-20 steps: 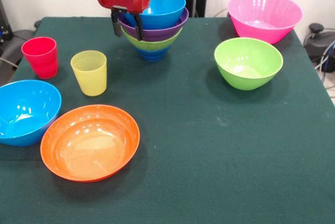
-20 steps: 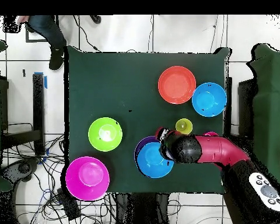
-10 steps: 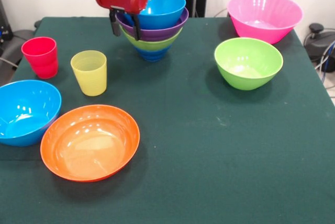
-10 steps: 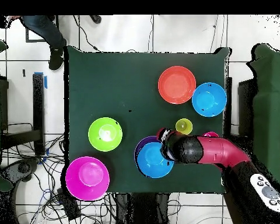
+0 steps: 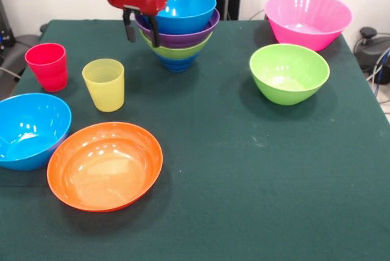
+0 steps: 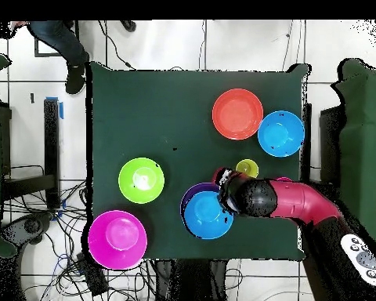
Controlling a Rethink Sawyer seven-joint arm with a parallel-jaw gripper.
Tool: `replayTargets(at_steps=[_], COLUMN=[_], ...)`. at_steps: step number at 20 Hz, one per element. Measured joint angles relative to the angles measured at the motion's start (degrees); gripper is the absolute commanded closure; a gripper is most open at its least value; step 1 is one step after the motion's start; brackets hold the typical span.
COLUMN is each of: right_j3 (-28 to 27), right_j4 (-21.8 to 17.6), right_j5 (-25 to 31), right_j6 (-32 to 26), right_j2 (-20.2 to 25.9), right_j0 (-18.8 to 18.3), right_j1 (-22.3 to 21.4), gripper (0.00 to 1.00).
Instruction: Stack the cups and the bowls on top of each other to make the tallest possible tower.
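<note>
The tower (image 5: 179,26) stands at the table's far side: a dark blue bowl lowest, then lime green, purple and a light blue bowl (image 6: 206,215) on top. My gripper (image 5: 141,27) hangs open and empty just left of the tower, above the table. The yellow cup (image 5: 104,84) and the red cup (image 5: 47,66) stand upright left of it. A second light blue bowl (image 5: 28,130) and the orange bowl (image 5: 105,164) sit near the front left. A lime green bowl (image 5: 289,72) and the big pink bowl (image 5: 308,18) are at the right.
My red and black arm (image 6: 289,202) reaches over the table's edge and covers most of the red cup in the overhead view. A person's legs (image 6: 62,39) show beyond the table's near right corner. Cables lie on the floor around the table (image 6: 136,110).
My gripper has drifted a little left and upward, away from the tower's rim. Bowls and cups have not moved.
</note>
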Motion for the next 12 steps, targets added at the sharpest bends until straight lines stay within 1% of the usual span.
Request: replayTargets(at_steps=[12], right_j3=[-6.2], right_j4=[-0.01], right_j5=[1.14], right_j6=[0.0], right_j2=[-1.45], right_j0=[0.43], right_j1=[0.43], gripper=[0.0])
